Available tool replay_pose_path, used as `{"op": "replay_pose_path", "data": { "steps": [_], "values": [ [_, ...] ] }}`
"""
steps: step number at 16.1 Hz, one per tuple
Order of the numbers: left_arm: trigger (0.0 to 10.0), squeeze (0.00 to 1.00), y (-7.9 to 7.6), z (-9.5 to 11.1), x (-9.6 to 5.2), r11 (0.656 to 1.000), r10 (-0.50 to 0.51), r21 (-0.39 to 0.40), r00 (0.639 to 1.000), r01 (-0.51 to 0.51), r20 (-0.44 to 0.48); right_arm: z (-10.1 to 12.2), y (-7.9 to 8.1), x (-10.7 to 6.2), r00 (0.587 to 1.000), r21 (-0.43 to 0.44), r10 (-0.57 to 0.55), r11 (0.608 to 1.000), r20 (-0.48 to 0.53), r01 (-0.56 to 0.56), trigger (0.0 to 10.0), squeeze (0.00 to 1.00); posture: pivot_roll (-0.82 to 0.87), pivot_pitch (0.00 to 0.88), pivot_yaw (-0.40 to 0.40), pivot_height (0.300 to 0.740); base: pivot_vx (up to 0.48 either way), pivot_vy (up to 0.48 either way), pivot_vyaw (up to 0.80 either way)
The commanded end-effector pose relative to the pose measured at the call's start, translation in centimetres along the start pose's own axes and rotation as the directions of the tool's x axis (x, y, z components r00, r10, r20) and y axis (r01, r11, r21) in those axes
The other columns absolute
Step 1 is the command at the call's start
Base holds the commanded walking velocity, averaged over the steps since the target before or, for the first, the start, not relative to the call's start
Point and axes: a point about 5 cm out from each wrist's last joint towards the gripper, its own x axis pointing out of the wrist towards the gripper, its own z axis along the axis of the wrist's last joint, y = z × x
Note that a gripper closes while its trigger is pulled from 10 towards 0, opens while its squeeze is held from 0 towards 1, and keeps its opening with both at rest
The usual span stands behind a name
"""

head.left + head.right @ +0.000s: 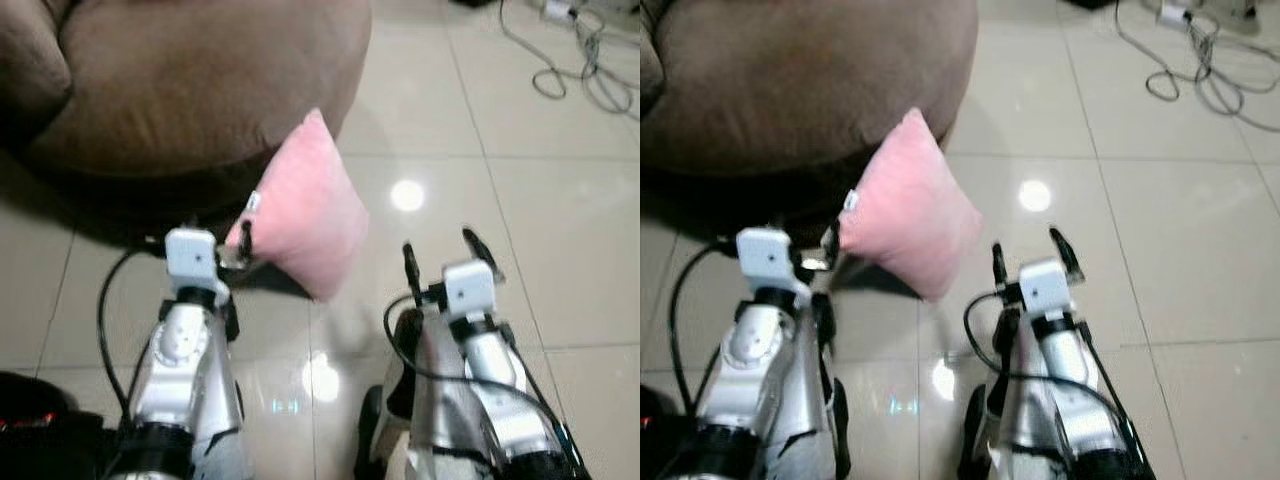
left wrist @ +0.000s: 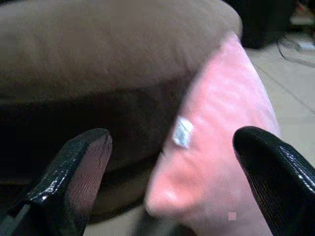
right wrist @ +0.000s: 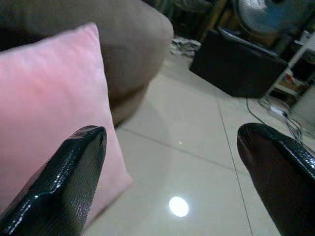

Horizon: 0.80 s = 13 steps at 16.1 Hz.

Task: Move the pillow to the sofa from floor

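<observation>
A pink pillow (image 1: 305, 215) stands on one corner on the tiled floor, leaning against the front of the brown sofa (image 1: 200, 80). A small white tag (image 2: 183, 132) is on its left edge. My left gripper (image 1: 225, 240) is open, low at that edge, and the pillow's lower left corner (image 2: 221, 157) lies between its two spread fingers without a visible grip. My right gripper (image 1: 442, 250) is open over bare tile, a short way right of the pillow (image 3: 44, 98), with nothing between its fingers.
Grey cables (image 1: 570, 60) trail over the floor at the far right. A black object (image 1: 30, 410) sits by my left arm's base. A black box (image 3: 236, 64) and a fan (image 3: 266, 14) stand beyond the sofa. Tiled floor (image 1: 520, 200) stretches to the right.
</observation>
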Motion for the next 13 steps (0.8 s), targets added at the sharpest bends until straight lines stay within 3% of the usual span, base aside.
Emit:
{"op": "replay_pose_path", "data": {
  "steps": [1,4,11,13],
  "values": [
    [10.0,0.00,-0.7,-1.4,-0.7,0.999,-0.039,0.025,0.996,0.041,-0.078,-0.5,0.2,-0.5,1.000,-0.011,0.004,1.000,-0.031,-0.004,10.0,0.00,0.19,0.303,-0.088,0.443,0.000,0.000,0.00],
    [10.0,0.00,-0.8,-2.3,-0.5,0.992,-0.072,0.092,0.986,0.087,-0.152,0.1,0.6,-0.3,1.000,-0.002,0.008,1.000,-0.005,-0.008,10.0,0.00,0.20,0.304,-0.080,0.443,0.000,0.000,0.00],
    [10.0,0.00,-0.5,-2.6,0.1,0.992,-0.073,0.091,0.979,0.091,-0.189,0.0,1.1,-0.3,1.000,0.005,0.012,1.000,-0.019,-0.012,10.0,0.00,0.20,0.296,-0.072,0.443,0.000,0.000,0.00],
    [10.0,0.00,-0.5,-2.8,0.1,0.992,-0.067,0.094,0.976,0.088,-0.207,-0.1,1.4,-0.5,0.999,0.008,0.025,1.000,-0.022,-0.025,10.0,0.00,0.20,0.292,-0.072,0.443,0.480,0.000,0.00]
  ]
}}
